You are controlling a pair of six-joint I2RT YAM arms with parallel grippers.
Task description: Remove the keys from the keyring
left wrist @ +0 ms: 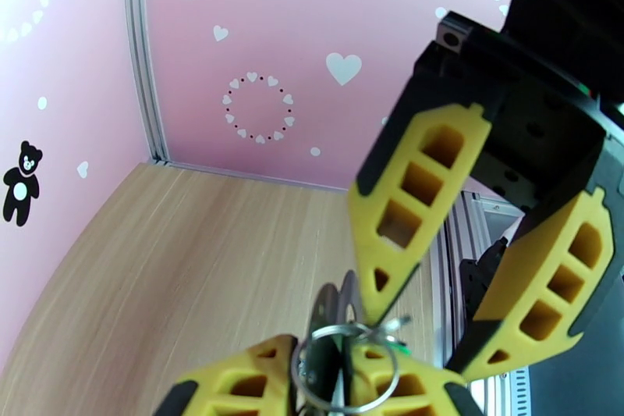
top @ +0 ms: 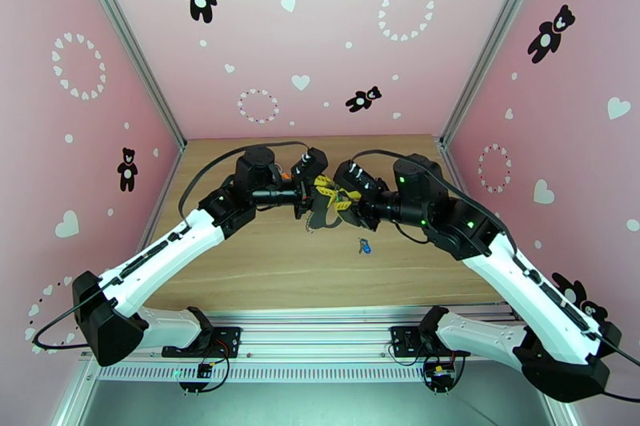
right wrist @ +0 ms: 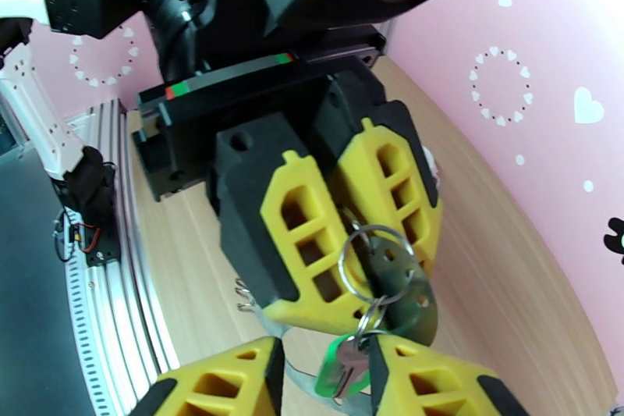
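The left gripper (right wrist: 363, 289) is pressed together on the keyring (right wrist: 409, 312) and holds it in the air at the middle of the top view. This way the metal ring (right wrist: 374, 265) and the green key (right wrist: 343, 367) hang free past its fingers, where the other arm can reach them. The right gripper (right wrist: 324, 382) faces it from the opposite side. Its jaws are spread, 1 on each side of the green key at the bottom of the right wrist view, and I judge they do not pinch it yet. The blue key (top: 364, 245) lies alone on the table (top: 264, 268), just below and right of the 2 grippers. Both arms reach forward and bend inward, with wrists nearly level, so the tools meet tip to tip.
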